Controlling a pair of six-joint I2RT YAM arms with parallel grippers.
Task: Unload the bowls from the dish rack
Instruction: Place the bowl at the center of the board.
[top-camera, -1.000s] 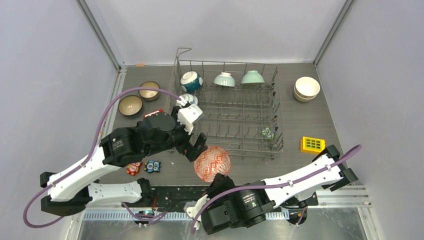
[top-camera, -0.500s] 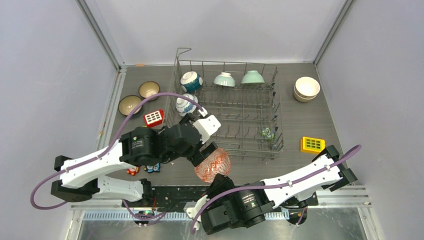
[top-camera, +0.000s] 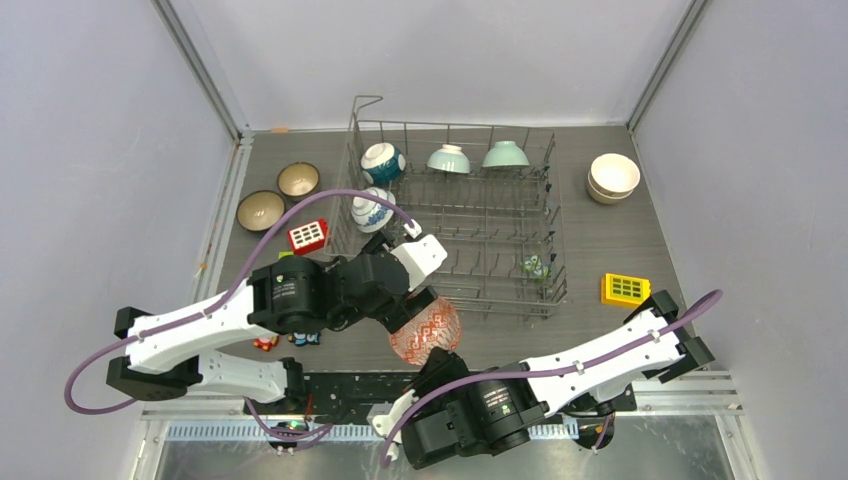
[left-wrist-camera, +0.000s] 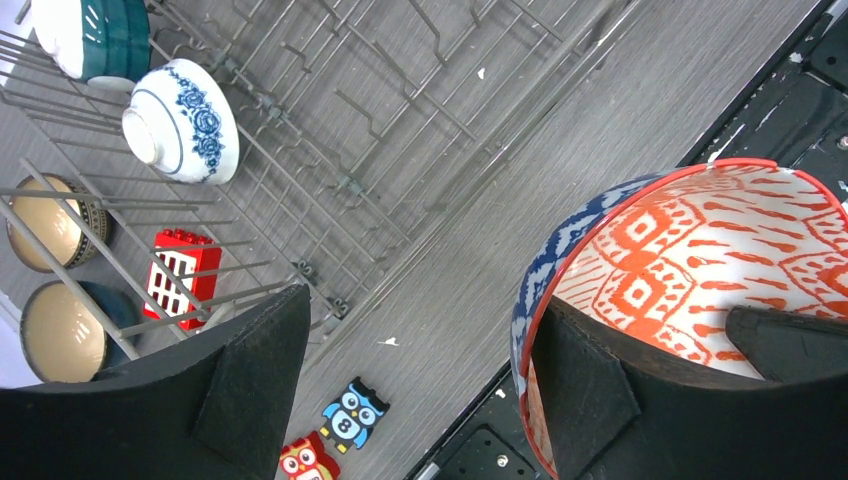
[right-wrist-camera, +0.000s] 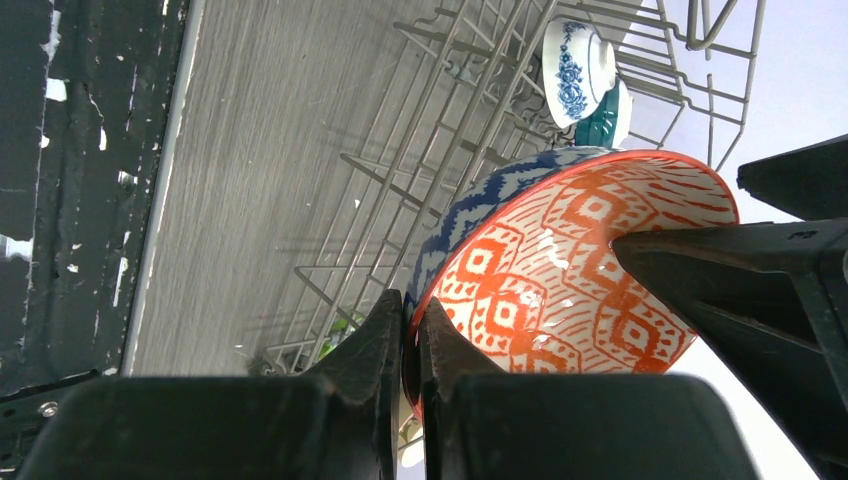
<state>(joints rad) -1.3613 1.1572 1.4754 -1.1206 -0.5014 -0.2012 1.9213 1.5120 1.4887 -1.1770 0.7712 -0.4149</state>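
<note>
The right fingers (right-wrist-camera: 385, 340) are clamped on the rim of one red-patterned bowl (right-wrist-camera: 560, 270), just in front of the dish rack (top-camera: 480, 240). The left fingers (left-wrist-camera: 585, 400) stand apart beside its blue wall. The rack holds four bowls (top-camera: 382, 162); on the desk (top-camera: 600, 240), two brown bowls (top-camera: 260, 210) sit left and one cream stack (top-camera: 613, 177) right.
</note>
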